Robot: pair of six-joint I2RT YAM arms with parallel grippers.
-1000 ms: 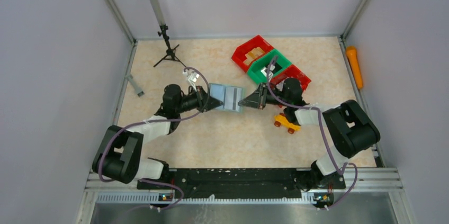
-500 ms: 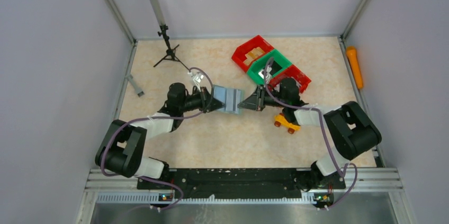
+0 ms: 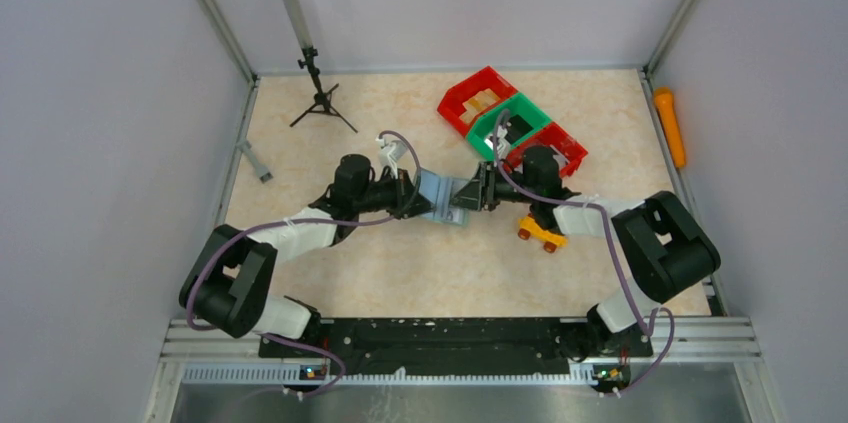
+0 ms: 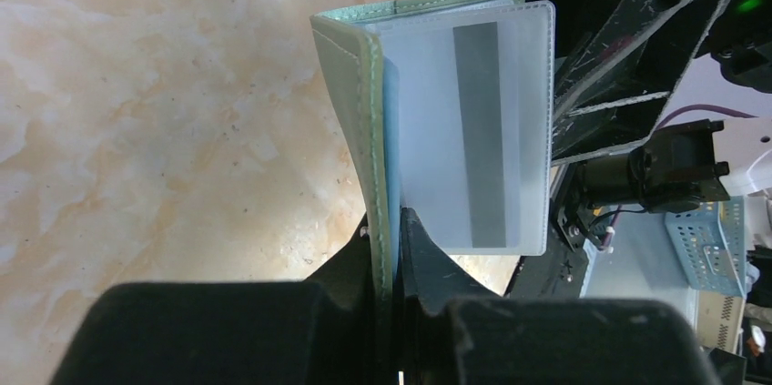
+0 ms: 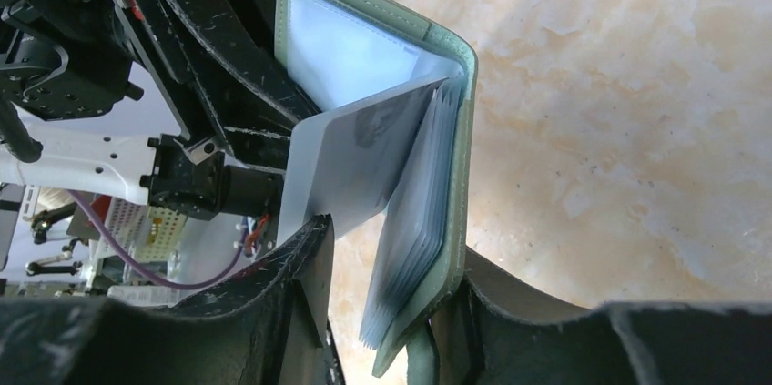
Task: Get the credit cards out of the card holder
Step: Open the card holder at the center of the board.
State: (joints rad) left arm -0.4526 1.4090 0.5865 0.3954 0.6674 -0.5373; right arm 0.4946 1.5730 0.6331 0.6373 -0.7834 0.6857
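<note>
Left claw (image 4: 393, 232) clenched on card holder (image 4: 348, 103) cover; right claw (image 5: 396, 262) parted, loosely around its other edge.

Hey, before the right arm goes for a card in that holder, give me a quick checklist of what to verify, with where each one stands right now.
1. Left gripper clamped on card holder cover: ok, jaws shut on it.
2. Holder spread open: ok, clear sleeves exposed.
3. Right gripper ready: ok, jaws apart around the other cover and sleeves.
4. Card visible: ok, striped card sits in a sleeve.
5. Right gripper lined up on one card alone: not ok.
6. Any card out: not ok, none seen outside.
</note>
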